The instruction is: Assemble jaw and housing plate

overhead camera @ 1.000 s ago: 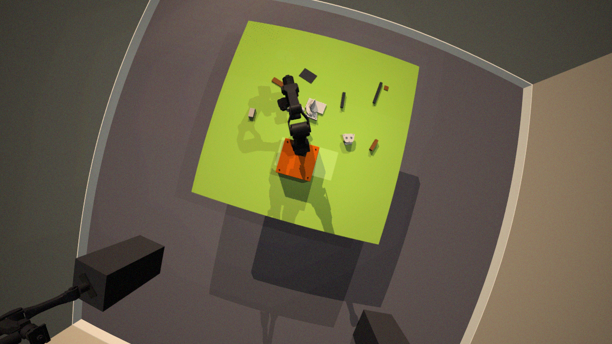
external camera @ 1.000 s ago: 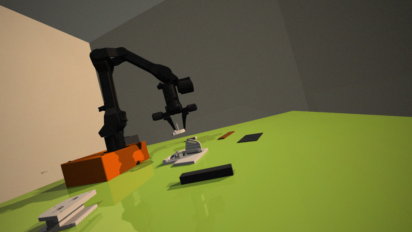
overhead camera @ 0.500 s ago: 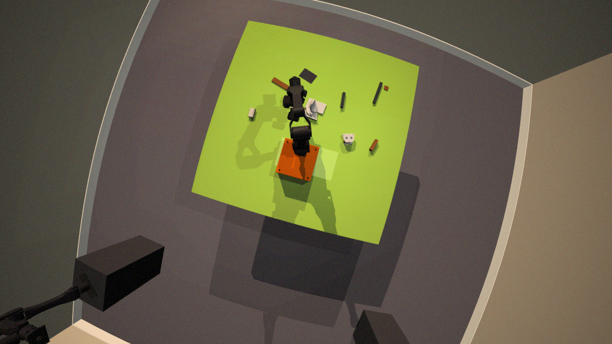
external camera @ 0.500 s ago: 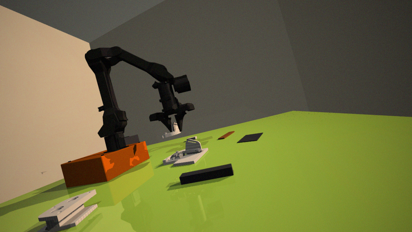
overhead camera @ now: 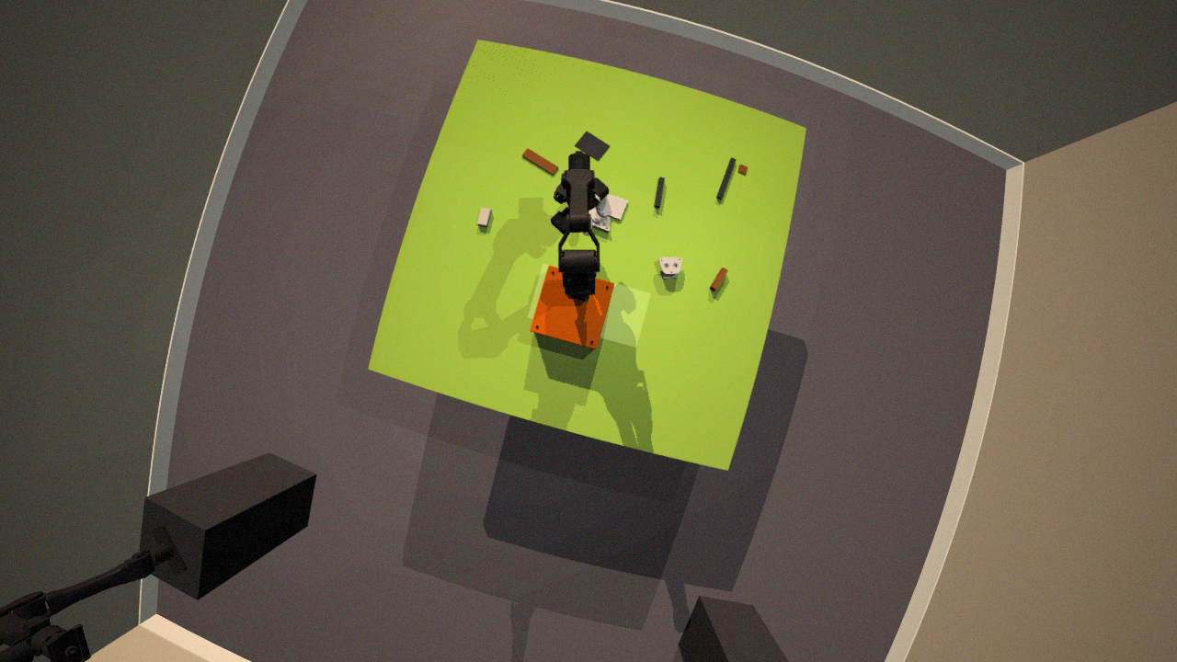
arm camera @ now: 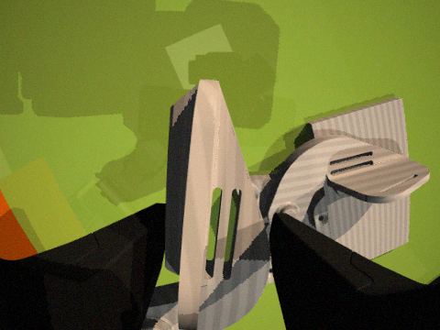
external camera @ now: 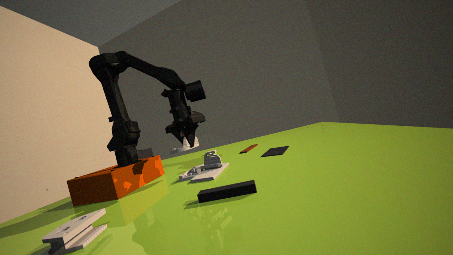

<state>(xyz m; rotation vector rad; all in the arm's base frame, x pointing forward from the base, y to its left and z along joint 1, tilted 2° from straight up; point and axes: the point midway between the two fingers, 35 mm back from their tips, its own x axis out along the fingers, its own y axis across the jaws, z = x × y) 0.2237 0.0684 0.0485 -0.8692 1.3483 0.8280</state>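
My gripper point(external camera: 187, 144) point(arm camera: 220, 222) is shut on the loose pale grey jaw point(external camera: 195, 141) point(arm camera: 190, 183), which has two slots, and holds it in the air. The jaw on its pin point(external camera: 212, 160) point(arm camera: 376, 178) stands on the pale base point(overhead camera: 616, 206) point(external camera: 206, 176) point(arm camera: 394, 124). In the wrist view the base is right of the held jaw, partly behind my right finger. I cannot make out the free pin. The housing plate point(overhead camera: 670, 260) point(external camera: 74, 222), with two holes, rests on a small stand, apart from the base. In the top view the arm hides my fingertips.
My orange pedestal point(overhead camera: 547, 313) point(external camera: 91, 191) stands on the green table. A short black bar point(overhead camera: 658, 192) point(external camera: 226, 191) lies near the base. A dark square point(overhead camera: 592, 145) point(external camera: 274, 151), a brown bar point(overhead camera: 540, 161) point(external camera: 248, 148) and a pale block point(overhead camera: 484, 215) lie around.
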